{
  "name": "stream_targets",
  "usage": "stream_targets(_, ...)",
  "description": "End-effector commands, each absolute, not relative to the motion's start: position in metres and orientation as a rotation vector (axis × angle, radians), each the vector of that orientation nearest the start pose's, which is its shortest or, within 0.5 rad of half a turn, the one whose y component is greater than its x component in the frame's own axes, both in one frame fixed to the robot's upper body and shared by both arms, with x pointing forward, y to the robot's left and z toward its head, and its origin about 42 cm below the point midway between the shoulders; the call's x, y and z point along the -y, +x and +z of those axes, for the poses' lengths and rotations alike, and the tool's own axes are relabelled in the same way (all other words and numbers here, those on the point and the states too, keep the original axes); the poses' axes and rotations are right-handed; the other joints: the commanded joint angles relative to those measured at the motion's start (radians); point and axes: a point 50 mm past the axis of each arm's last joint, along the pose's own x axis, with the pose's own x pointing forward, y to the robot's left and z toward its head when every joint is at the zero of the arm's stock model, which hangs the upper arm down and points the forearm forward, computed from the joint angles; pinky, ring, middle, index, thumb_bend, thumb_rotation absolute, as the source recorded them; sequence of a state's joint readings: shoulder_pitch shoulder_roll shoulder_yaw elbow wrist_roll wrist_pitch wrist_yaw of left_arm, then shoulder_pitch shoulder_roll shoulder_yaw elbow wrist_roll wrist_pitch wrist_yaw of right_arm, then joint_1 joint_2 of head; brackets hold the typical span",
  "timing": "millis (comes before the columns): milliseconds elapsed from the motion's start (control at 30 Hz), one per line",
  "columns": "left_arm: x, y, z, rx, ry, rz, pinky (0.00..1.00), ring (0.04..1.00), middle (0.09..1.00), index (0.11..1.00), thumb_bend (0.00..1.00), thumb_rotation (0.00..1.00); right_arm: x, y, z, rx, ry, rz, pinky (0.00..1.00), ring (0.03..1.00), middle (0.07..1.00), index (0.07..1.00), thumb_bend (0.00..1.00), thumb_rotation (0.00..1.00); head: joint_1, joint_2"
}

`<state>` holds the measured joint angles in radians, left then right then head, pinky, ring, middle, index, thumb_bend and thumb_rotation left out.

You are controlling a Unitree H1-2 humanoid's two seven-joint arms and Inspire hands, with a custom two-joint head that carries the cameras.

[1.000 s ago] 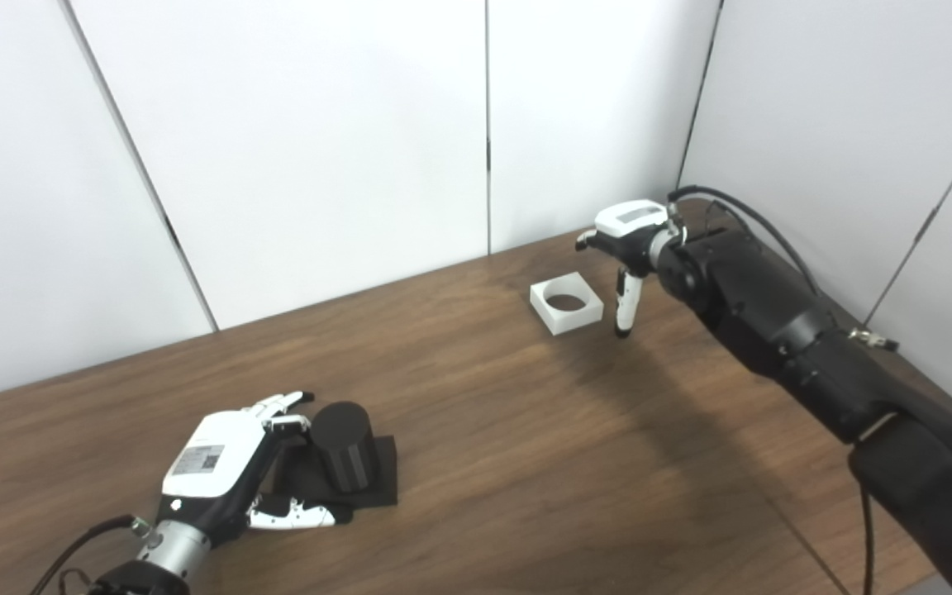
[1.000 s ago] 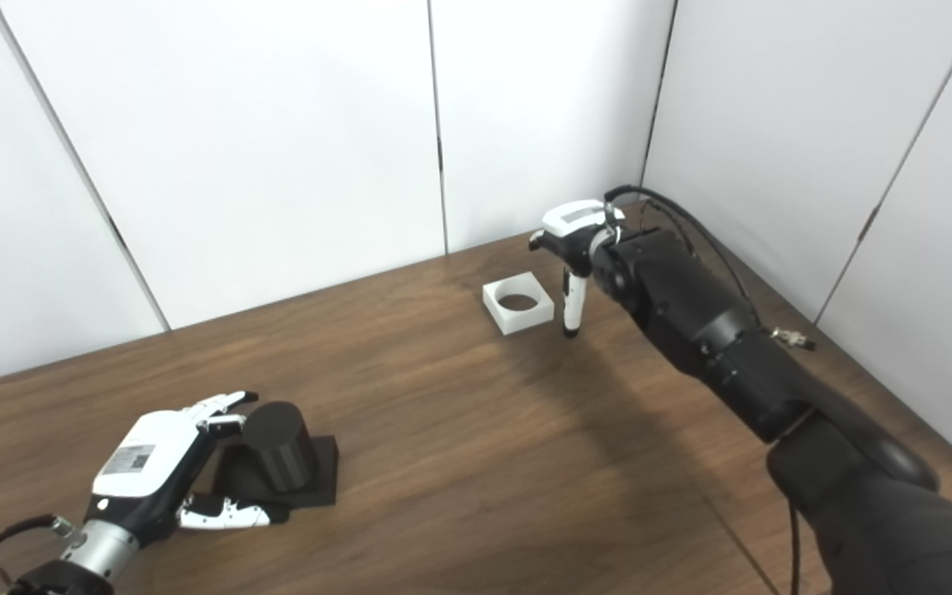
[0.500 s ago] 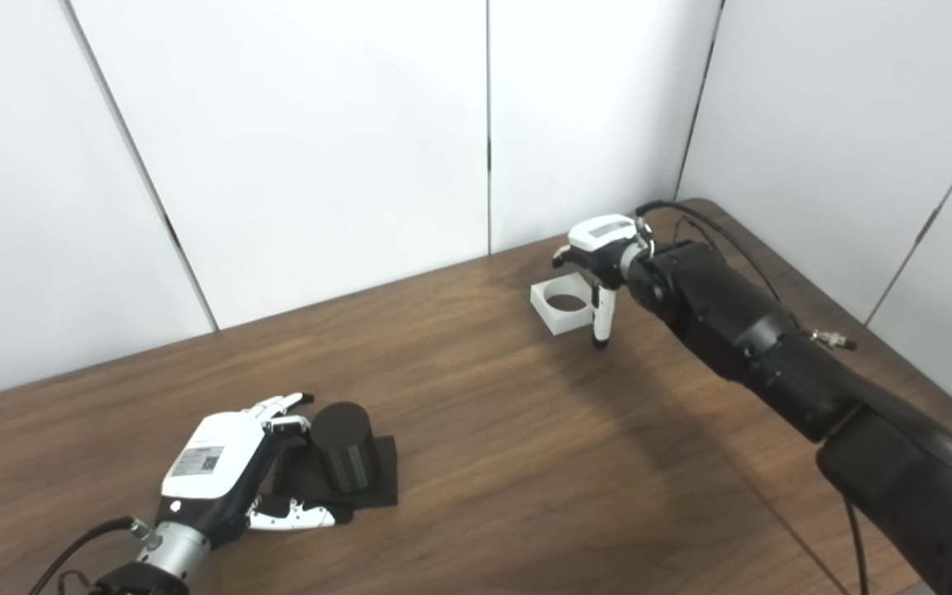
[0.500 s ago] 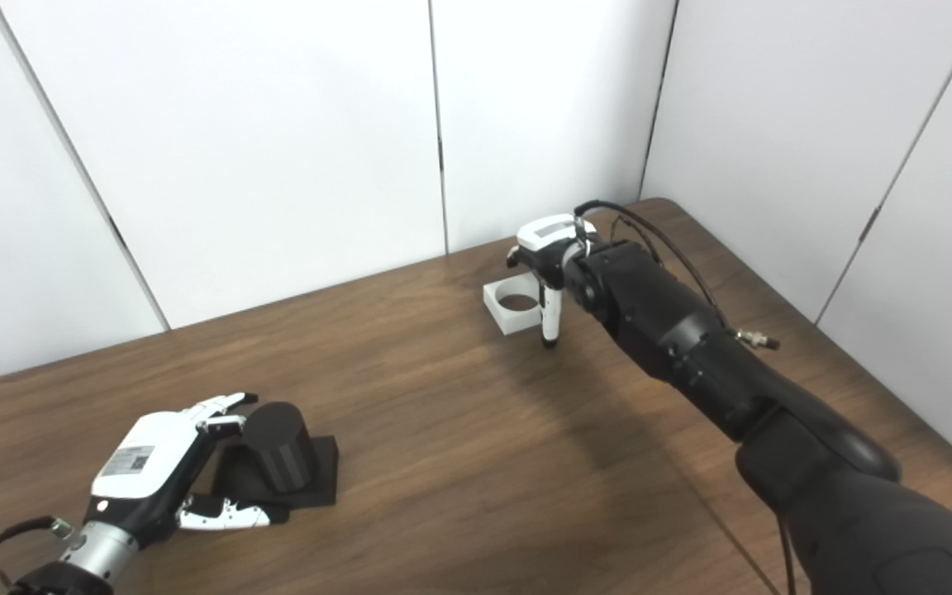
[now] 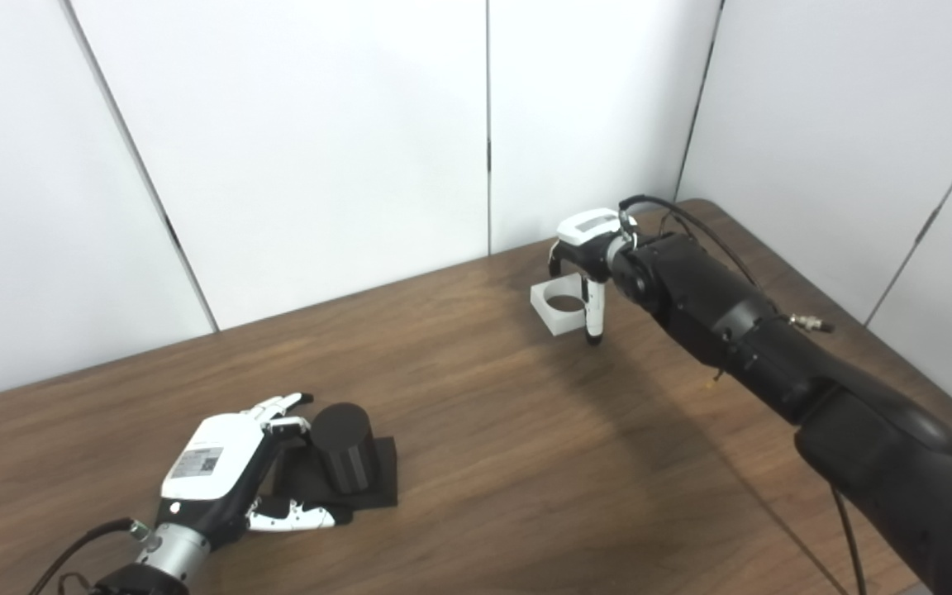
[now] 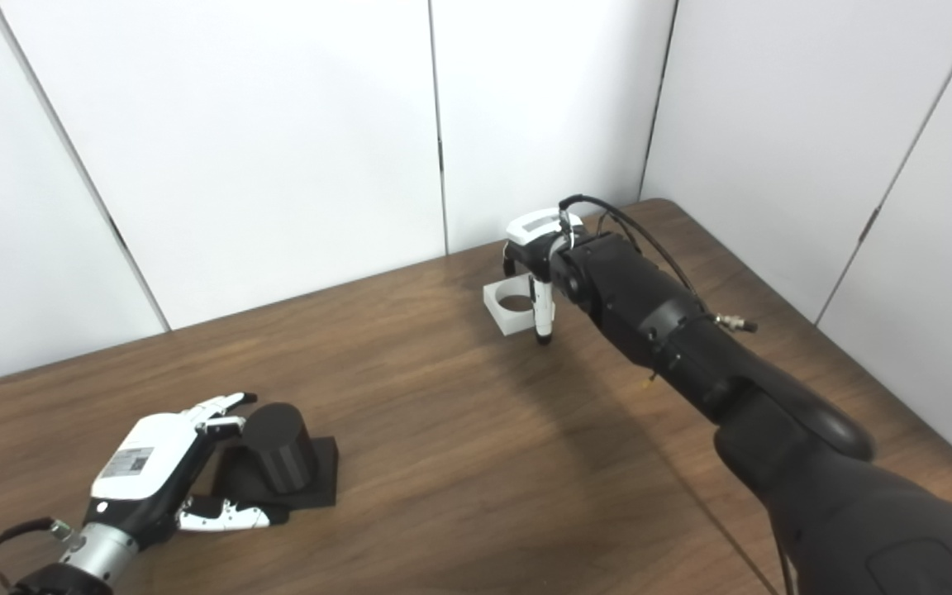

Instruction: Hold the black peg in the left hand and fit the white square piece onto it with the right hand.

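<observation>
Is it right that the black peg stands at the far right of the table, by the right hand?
No. The peg stands near left, by the left hand, as the left eye view shows. The right hand is over the white piece.

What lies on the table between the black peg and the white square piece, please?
Nothing: only bare wooden table separates the black peg from the white square piece, plain in both eye views.

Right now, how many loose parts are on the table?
2. The black peg stands on its square base at the near left; the white square piece lies at the far right, under the right robot hand. Nothing looks hidden.
</observation>
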<state>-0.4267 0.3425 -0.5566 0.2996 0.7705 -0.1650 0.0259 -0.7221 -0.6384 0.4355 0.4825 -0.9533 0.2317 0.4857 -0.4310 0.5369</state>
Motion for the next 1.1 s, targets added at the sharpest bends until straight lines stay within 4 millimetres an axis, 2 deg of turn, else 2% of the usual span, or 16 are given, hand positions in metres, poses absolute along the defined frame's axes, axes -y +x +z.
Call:
stream_targets(0, -0.2, 0.363, 0.089, 0.231, 1.347, -0.669, 0.81, 0.884, 0.894, 0.49, 0.52, 0.07, 0.355, 0.49, 0.252, -0.364, -1.758, 0.212, 0.78, 0.855, 0.849, 0.709, 0.86, 0.2, -0.002, 0.002)
stream_targets(67, -0.201, 0.363, 0.089, 0.237, 1.349, -0.665, 0.81, 0.878, 0.89, 0.49, 0.52, 0.07, 0.354, 0.491, 0.249, -0.397, -1.772, 0.218, 0.76, 0.835, 0.825, 0.67, 0.85, 0.21, -0.002, 0.004)
stream_targets(133, -0.202, 0.363, 0.09, 0.236, 1.35, -0.662, 0.8, 0.874, 0.889, 0.49, 0.52, 0.07, 0.355, 0.491, 0.247, -0.434, -1.765, 0.218, 0.73, 0.812, 0.797, 0.627, 0.8, 0.21, -0.002, 0.004)
stream_targets(167, -0.202, 0.363, 0.089, 0.235, 1.347, -0.661, 0.8, 0.874, 0.89, 0.49, 0.52, 0.07, 0.355, 0.491, 0.247, -0.444, -1.76, 0.215, 0.73, 0.803, 0.785, 0.561, 0.66, 0.18, -0.002, 0.004)
stream_targets(200, -0.203, 0.364, 0.09, 0.236, 1.346, -0.66, 0.8, 0.874, 0.89, 0.49, 0.52, 0.07, 0.355, 0.49, 0.247, -0.459, -1.765, 0.208, 0.74, 0.804, 0.776, 0.528, 0.59, 0.17, 0.001, 0.01)
stream_targets(267, -0.204, 0.364, 0.09, 0.232, 1.347, -0.659, 0.8, 0.874, 0.891, 0.49, 0.52, 0.07, 0.354, 0.488, 0.25, -0.482, -1.766, 0.2, 0.75, 0.819, 0.773, 0.498, 0.53, 0.15, 0.004, 0.013)
stream_targets(400, -0.204, 0.365, 0.089, 0.227, 1.346, -0.66, 0.8, 0.877, 0.892, 0.491, 0.52, 0.07, 0.358, 0.486, 0.252, -0.447, -1.734, 0.198, 0.82, 0.842, 0.781, 0.489, 0.52, 0.14, 0.008, 0.013)
stream_targets(467, -0.203, 0.364, 0.089, 0.228, 1.345, -0.663, 0.8, 0.876, 0.89, 0.49, 0.52, 0.07, 0.361, 0.484, 0.253, -0.403, -1.715, 0.195, 0.82, 0.825, 0.762, 0.488, 0.52, 0.14, 0.01, 0.013)
stream_targets(633, -0.202, 0.365, 0.089, 0.224, 1.345, -0.665, 0.8, 0.88, 0.892, 0.49, 0.52, 0.07, 0.365, 0.482, 0.258, -0.308, -1.685, 0.189, 0.85, 0.832, 0.786, 0.484, 0.52, 0.14, 0.011, 0.014)
stream_targets(867, -0.199, 0.367, 0.089, 0.22, 1.344, -0.666, 0.81, 0.886, 0.897, 0.491, 0.52, 0.07, 0.367, 0.476, 0.259, -0.153, -1.691, 0.084, 0.94, 0.847, 0.781, 0.481, 0.52, 0.14, 0.053, 0.024)
stream_targets(1067, -0.193, 0.369, 0.088, 0.222, 1.337, -0.665, 0.81, 0.892, 0.899, 0.49, 0.52, 0.07, 0.364, 0.468, 0.271, -0.033, -1.678, 0.052, 0.91, 0.836, 0.775, 0.481, 0.52, 0.13, 0.126, 0.04)
